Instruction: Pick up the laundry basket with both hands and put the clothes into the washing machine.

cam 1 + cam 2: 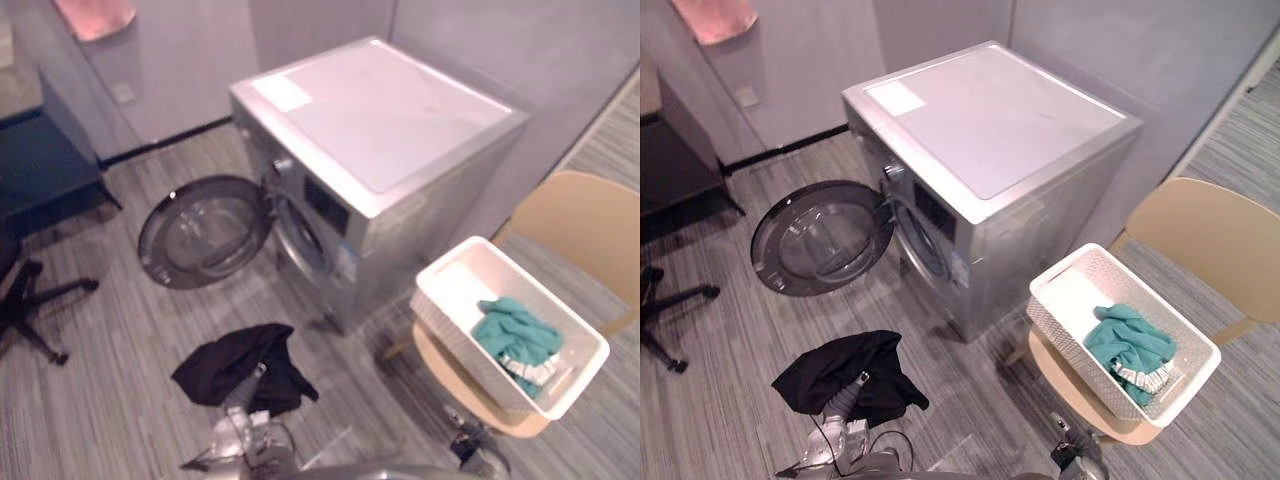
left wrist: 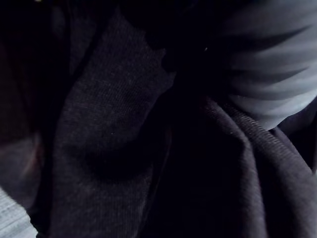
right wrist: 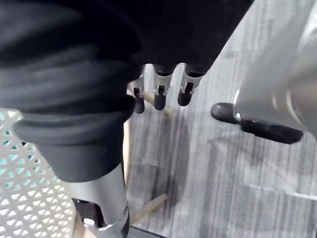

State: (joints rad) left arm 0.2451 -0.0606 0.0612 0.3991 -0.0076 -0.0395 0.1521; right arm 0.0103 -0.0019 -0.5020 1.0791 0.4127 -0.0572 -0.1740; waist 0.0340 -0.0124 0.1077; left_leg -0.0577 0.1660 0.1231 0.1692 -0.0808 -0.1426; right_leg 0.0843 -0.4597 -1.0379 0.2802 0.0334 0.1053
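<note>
A white lattice laundry basket (image 1: 452, 300) stands on a light wooden chair (image 1: 585, 225) right of the washing machine. A teal garment (image 1: 515, 335) lies in its near end. The silver washing machine (image 1: 380, 120) has its round door (image 1: 205, 232) swung open to the left. Above the floor in front of it hangs a black garment (image 1: 240, 365). My left hand (image 1: 243, 425) is closed on that garment, and dark cloth (image 2: 124, 139) covers its wrist view. My right hand (image 3: 159, 91) hangs open and holds nothing, low beside the chair and the basket's wall (image 3: 20, 198).
An office chair's black base (image 1: 30, 300) stands on the striped floor at the far left, under a dark desk (image 1: 40, 160). Grey walls close in behind the machine. A wooden chair leg (image 3: 148, 208) runs close by my right hand.
</note>
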